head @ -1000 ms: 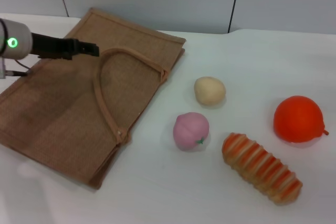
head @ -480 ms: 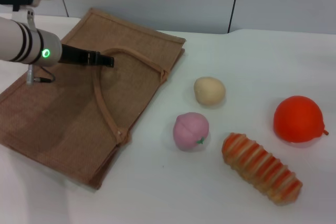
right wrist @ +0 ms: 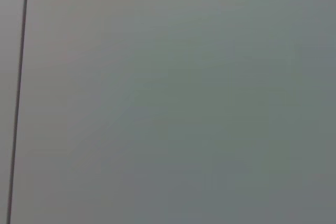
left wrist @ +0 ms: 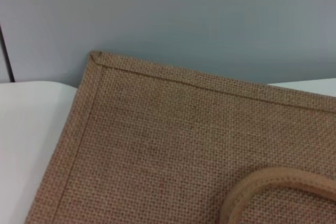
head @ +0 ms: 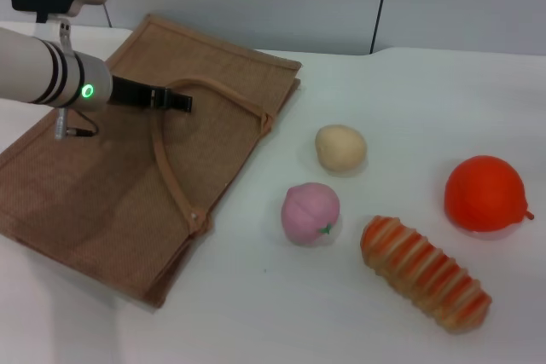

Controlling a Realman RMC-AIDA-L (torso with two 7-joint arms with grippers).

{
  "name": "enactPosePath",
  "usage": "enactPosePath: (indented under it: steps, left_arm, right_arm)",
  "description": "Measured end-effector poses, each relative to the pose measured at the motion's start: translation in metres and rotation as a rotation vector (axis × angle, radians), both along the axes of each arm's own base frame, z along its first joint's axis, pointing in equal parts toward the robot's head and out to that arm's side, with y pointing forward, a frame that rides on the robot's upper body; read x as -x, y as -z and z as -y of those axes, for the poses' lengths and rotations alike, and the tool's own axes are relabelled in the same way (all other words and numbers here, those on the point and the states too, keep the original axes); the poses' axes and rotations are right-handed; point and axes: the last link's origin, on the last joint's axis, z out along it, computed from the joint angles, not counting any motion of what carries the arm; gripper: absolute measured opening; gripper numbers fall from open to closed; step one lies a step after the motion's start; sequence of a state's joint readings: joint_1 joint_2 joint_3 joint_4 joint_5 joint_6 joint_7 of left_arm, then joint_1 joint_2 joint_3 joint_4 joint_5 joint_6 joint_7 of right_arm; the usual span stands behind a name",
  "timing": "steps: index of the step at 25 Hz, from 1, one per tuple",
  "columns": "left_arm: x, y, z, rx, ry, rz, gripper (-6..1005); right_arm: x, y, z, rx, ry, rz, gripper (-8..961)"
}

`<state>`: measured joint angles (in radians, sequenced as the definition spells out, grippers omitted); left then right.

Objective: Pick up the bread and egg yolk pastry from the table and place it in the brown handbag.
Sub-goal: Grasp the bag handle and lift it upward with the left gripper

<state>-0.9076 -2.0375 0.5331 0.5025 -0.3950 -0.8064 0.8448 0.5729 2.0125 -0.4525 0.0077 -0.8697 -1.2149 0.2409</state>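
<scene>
I see the big flat tan-brown woven handbag (head: 128,168) lying on the white table (head: 384,83), out at about ten o'clock from the middle of my head view. Its long loop handle (head: 171,168) lies flat on top of it. My left gripper (head: 175,101) reaches in from nine o'clock and sits over the bag, right at the top bend of that handle. I cannot tell if this claw is wide or narrow (its dark tip is too thin to make out), and I cannot tell if it touches the handle.

In my left wrist view I see the bag's woven cloth (left wrist: 173,145), one stitched corner, and a curve of the handle (left wrist: 273,190).

The small pale beige-yellow round egg yolk pastry (head: 340,147) sits on the table near the middle, just to the three o'clock side of the bag. A pink peach-like ball (head: 310,212) sits near it, at about six o'clock from the pastry. The long ridged bread with orange and cream stripes (head: 424,273) lies at about four o'clock, tilted. A round orange-red fruit (head: 484,193) sits at three o'clock, near the bread.

My right wrist view shows only a plain grey wall (right wrist: 173,98).
</scene>
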Motion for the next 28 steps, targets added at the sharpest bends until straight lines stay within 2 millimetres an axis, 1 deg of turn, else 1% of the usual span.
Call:
enactPosePath:
  steps: [4,8,13,16,21,28]
  left_arm:
    - [-0.001,0.005,0.000,0.008,0.001,-0.003,867]
    - [-0.002,0.006,0.000,0.014,0.003,-0.010,866]
    - [-0.003,0.009,0.000,0.036,0.017,-0.037,739]
    - [-0.004,0.010,0.001,0.042,0.018,-0.039,614]
    - [-0.004,0.011,0.001,0.050,0.017,-0.037,370]
    - [-0.004,0.012,0.002,0.051,0.017,-0.033,245]
  right_arm:
    - [0.000,0.000,0.000,0.000,-0.001,0.000,860]
    - [0.001,0.000,-0.001,0.000,-0.002,0.000,860]
    - [0.001,0.000,-0.001,0.000,-0.002,0.000,860]
    - [0.001,0.000,-0.001,0.000,-0.002,0.000,860]
    - [0.001,0.000,0.000,0.000,-0.001,0.000,860]
    - [0.001,0.000,-0.001,0.000,-0.002,0.000,860]
